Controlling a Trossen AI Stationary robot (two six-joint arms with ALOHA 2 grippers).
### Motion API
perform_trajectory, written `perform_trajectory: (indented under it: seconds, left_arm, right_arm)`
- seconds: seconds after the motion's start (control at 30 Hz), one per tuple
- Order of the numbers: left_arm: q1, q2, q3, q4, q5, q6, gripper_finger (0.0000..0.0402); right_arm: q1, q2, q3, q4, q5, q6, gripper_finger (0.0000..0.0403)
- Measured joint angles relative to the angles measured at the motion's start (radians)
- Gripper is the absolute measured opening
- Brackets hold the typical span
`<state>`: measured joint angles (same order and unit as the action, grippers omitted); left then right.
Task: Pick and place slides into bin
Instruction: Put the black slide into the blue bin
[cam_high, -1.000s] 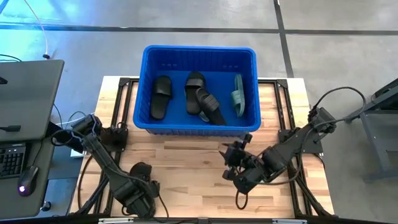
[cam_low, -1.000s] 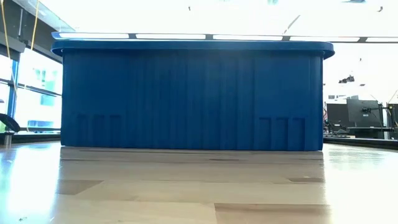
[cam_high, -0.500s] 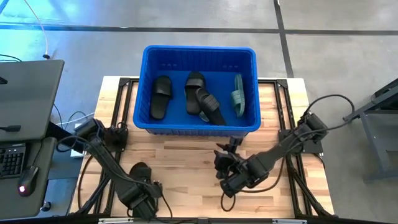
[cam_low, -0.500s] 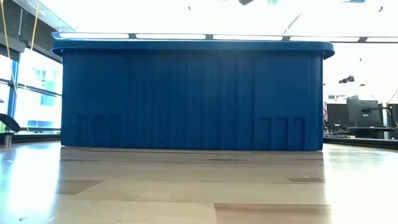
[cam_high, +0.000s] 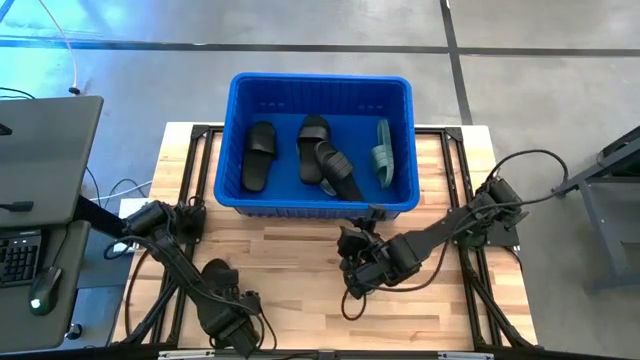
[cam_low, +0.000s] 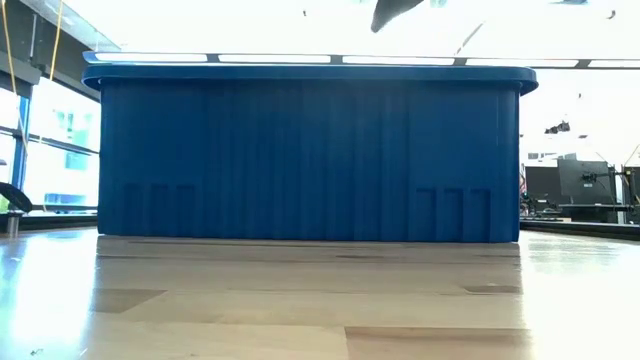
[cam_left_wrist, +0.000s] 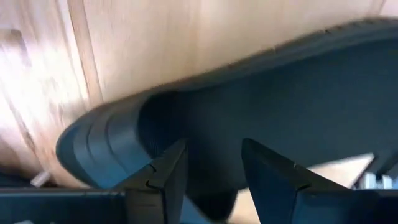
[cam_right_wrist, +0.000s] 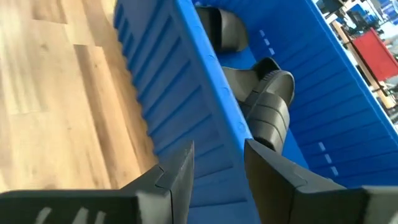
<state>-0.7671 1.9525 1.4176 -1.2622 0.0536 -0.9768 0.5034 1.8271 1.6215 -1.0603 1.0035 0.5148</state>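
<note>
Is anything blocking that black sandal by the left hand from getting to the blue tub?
Nothing visible lies on the wooden table between the matte black slide sandal at the left hand and the big blue plastic bin. Only the bin's front wall rises there. The right hand hangs off to the side of that path.

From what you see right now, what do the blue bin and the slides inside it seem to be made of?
The bin looks like moulded hard plastic: uniform bright blue, ribbed walls, rolled rim, slight sheen. The black slides look like matte foam or rubber, dull and ridged on the strap; which one is unclear. The green slide, lying on its edge, seems to be the same soft material, also without shine.
</note>
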Motion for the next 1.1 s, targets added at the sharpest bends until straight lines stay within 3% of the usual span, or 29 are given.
perform_trajectory:
  seconds: [0.27,0.47,0.93,1.1]
  left_arm:
    - [0.000,-0.002,0.096,-0.111,-0.054,-0.024,0.0142]
    - [0.001,-0.002,0.085,-0.224,-0.088,-0.094,0.0142]
    - [0.001,0.018,0.057,-0.196,-0.096,-0.170,0.0142]
    - [0.001,0.017,-0.007,-0.196,-0.092,-0.207,0.0143]
  right_arm:
    - [-0.046,0.000,0.000,-0.002,-0.028,0.000,0.0130]
    - [-0.060,0.000,0.000,-0.002,-0.081,0.000,0.0131]
    - [-0.060,0.000,0.000,-0.002,-0.095,0.000,0.0130]
    - [-0.060,0.000,0.000,-0.001,-0.095,0.000,0.0131]
